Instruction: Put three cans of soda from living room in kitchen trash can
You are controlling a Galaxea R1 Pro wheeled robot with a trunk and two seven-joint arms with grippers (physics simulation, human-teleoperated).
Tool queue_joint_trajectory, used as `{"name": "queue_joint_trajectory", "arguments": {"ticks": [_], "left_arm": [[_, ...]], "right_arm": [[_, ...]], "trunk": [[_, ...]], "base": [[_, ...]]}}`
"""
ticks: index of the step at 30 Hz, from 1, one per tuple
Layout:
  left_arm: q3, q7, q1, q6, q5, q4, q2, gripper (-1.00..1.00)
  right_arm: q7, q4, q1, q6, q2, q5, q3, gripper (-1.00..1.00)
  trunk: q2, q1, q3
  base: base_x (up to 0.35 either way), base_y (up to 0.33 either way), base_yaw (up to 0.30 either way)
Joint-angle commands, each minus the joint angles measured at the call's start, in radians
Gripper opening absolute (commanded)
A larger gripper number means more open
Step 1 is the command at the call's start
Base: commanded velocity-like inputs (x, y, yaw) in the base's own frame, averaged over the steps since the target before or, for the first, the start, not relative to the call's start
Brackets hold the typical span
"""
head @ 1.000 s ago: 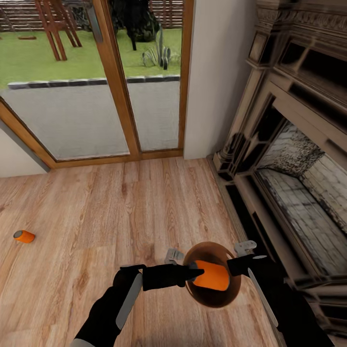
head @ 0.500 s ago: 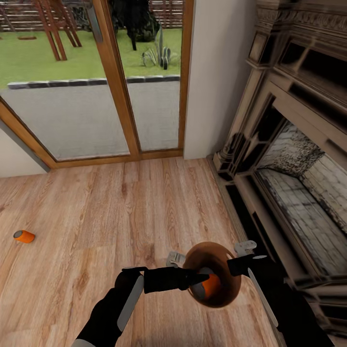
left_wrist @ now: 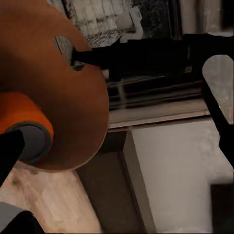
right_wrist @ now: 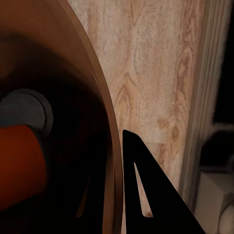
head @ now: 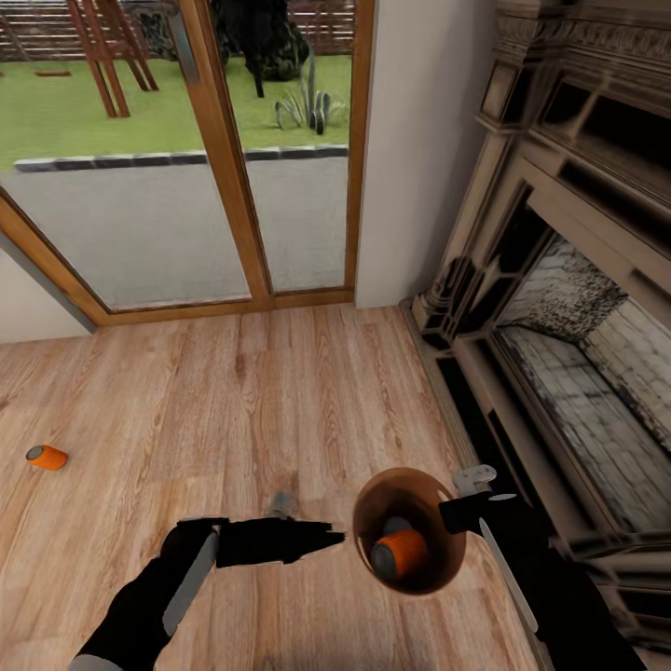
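Meanwhile, the right gripper point(head: 445, 515) pinched the rim of the trash can point(head: 444, 567), one finger point(right_wrist: 146, 190) outside its wall, holding it above the wood floor point(head: 280, 391) beside the fireplace point(head: 559, 308), seemingly so cans could be dropped in. An orange can point(head: 401, 554) lay inside, against another grey can top point(right_wrist: 24, 109). Emptied, the left gripper point(head: 331, 538) hung just beside the rim, jaws wide open. A second orange can point(head: 46, 457) lay near the floor's left edge. No lettering was readable.
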Motion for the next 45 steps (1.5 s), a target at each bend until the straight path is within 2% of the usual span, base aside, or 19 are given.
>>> {"name": "queue_joint_trajectory", "arguments": {"ticks": [1,3,4,5,6,7,8,10,11,13,14,17,18,21,27,45], "left_arm": [[0.038,-0.147,0.000,-0.003,0.032,0.021,0.080,1.00],[0.073,-0.210,0.000,-0.005,0.044,0.043,0.117,1.00],[0.110,-0.250,0.000,-0.006,0.052,0.072,0.145,1.00],[0.127,-0.264,0.000,-0.009,0.054,0.090,0.156,1.00],[0.161,-0.290,0.000,-0.033,0.058,0.163,0.183,1.00],[0.169,-0.296,0.000,-0.048,0.059,0.192,0.192,1.00],[0.180,-0.303,0.000,-0.090,0.060,0.257,0.213,1.00],[0.186,-0.308,0.000,-0.143,0.062,0.330,0.234,1.00],[0.191,-0.310,0.000,-0.204,0.063,0.408,0.251,1.00],[0.195,-0.312,0.000,-0.270,0.063,0.490,0.262,1.00],[0.197,-0.312,0.000,-0.373,0.064,0.599,0.273,1.00],[0.199,-0.310,0.000,-0.483,0.065,0.687,0.279,1.00],[0.199,-0.290,0.000,-0.525,0.065,0.736,0.281,1.00],[0.199,-0.243,0.000,-0.555,0.065,0.809,0.283,1.00],[0.199,-0.217,0.000,-0.569,0.066,0.862,0.291,1.00],[0.199,-0.215,0.000,-0.571,0.067,0.868,0.294,1.00]], "right_arm": [[0.006,0.000,0.000,0.000,0.000,-0.013,0.000,-1.00],[0.006,0.000,0.000,0.000,0.000,-0.013,0.000,-1.00],[0.006,0.000,0.000,0.000,0.000,-0.013,0.000,-1.00],[0.006,0.000,0.000,0.000,0.000,-0.014,0.000,-1.00],[0.006,0.000,0.000,0.000,0.000,-0.014,0.000,-1.00],[0.006,-0.001,0.000,0.000,0.000,-0.014,0.000,-1.00],[0.007,-0.001,0.000,0.000,0.000,-0.014,0.000,-1.00],[0.007,-0.001,0.000,0.000,0.000,-0.015,0.000,-1.00],[0.007,-0.001,0.000,0.000,0.000,-0.015,0.000,-1.00],[0.007,-0.002,0.000,0.000,0.000,-0.015,0.000,-1.00],[0.007,-0.002,0.000,0.000,0.000,-0.015,0.000,-1.00],[0.008,-0.004,0.000,0.000,0.000,-0.015,0.000,-1.00],[0.008,-0.005,0.000,0.000,0.000,-0.015,0.000,-1.00],[0.009,-0.007,0.000,0.000,0.000,-0.016,0.000,-1.00],[0.010,-0.011,0.000,0.000,0.000,-0.016,0.000,-1.00],[0.009,-0.012,0.000,0.000,0.000,-0.016,0.001,-1.00]], "trunk": [[0.000,0.000,0.000],[0.000,0.000,0.000],[0.000,0.000,0.000],[0.000,0.000,0.000],[0.000,0.000,0.000],[0.000,0.000,0.000],[0.000,0.000,0.000],[0.000,0.000,0.000],[0.000,0.000,0.000],[0.000,0.000,0.000],[0.000,0.000,0.000],[0.000,0.000,0.000],[0.000,0.000,0.000],[0.000,0.000,0.002],[0.000,0.000,0.010],[0.000,0.000,0.039]], "base": [[0.000,0.000,0.000],[0.000,0.000,0.000],[0.000,0.000,0.000],[0.000,0.000,0.000],[0.000,0.000,0.000],[0.000,0.000,0.000],[0.000,0.000,0.000],[0.000,0.000,0.000],[0.000,0.000,0.000],[0.000,0.000,0.000],[0.000,0.000,0.000],[0.000,0.000,0.000],[0.000,0.000,0.000],[0.000,0.000,0.000],[0.000,0.000,0.000],[0.000,0.000,0.000]]}}
